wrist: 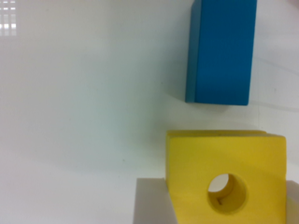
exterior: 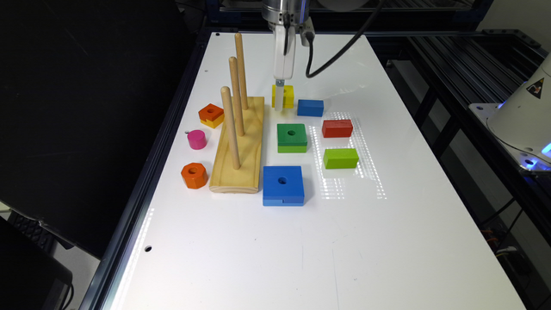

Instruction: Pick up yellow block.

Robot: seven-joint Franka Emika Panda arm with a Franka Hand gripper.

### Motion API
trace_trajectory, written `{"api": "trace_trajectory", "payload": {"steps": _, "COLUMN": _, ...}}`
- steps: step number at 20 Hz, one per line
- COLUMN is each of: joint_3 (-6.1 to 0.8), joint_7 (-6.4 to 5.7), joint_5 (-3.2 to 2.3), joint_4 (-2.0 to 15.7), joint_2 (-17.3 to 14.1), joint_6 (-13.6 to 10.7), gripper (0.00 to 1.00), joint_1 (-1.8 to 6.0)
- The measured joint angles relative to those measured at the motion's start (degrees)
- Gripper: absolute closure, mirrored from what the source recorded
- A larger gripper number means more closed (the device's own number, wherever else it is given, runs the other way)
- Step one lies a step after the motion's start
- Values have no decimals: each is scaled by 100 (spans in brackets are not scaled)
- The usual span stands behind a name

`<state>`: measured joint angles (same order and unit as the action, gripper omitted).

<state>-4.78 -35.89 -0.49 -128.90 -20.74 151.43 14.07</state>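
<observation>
- The end effector [exterior: 279, 103] is down at the yellow block [exterior: 287, 95], its fingers [wrist: 152, 203] gripping it from either side.
- That block is just above the glossy white table [exterior: 267, 241], a blue brick [exterior: 310, 107] just beside it.
- Dark frame rails [exterior: 465, 69] border the table.

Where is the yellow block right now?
In the exterior view, the yellow block is held in the gripper just above the white table, between the wooden peg base and the small blue block, beyond the green square block.
</observation>
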Motion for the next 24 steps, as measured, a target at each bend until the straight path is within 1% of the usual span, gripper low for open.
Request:
{"api": "trace_trajectory", "payload": {"steps": 6, "joint_3": -2, "joint_7": 0, "joint_5": 1, "joint_4": -9, "joint_2": 62, "joint_6": -33, "gripper": 100, "joint_1": 0}}
{"api": "trace_trajectory", "payload": {"steps": 12, "joint_3": -13, "joint_7": 0, "joint_5": 17, "joint_4": -16, "joint_2": 561, "joint_6": -545, "gripper": 100, "joint_1": 1}}
{"api": "trace_trajectory", "payload": {"steps": 18, "joint_3": -15, "joint_7": 0, "joint_5": 18, "joint_4": -43, "joint_2": 642, "joint_6": -587, "gripper": 100, "joint_1": 1}}
{"api": "trace_trajectory", "payload": {"steps": 20, "joint_3": -18, "joint_7": 0, "joint_5": 24, "joint_4": -34, "joint_2": 806, "joint_6": -728, "gripper": 100, "joint_1": 1}}
{"api": "trace_trajectory", "payload": {"steps": 22, "joint_3": -22, "joint_7": 0, "joint_5": 37, "joint_4": -42, "joint_2": 1041, "joint_6": -958, "gripper": 100, "joint_1": 1}}
{"api": "trace_trajectory", "payload": {"steps": 23, "joint_3": -25, "joint_7": 0, "joint_5": 42, "joint_4": -55, "joint_2": 1123, "joint_6": -1031, "gripper": 100, "joint_1": 1}}
{"api": "trace_trajectory", "payload": {"steps": 24, "joint_3": -25, "joint_7": 0, "joint_5": 43, "joint_4": -62, "joint_2": 1135, "joint_6": -1037, "gripper": 100, "joint_1": 1}}
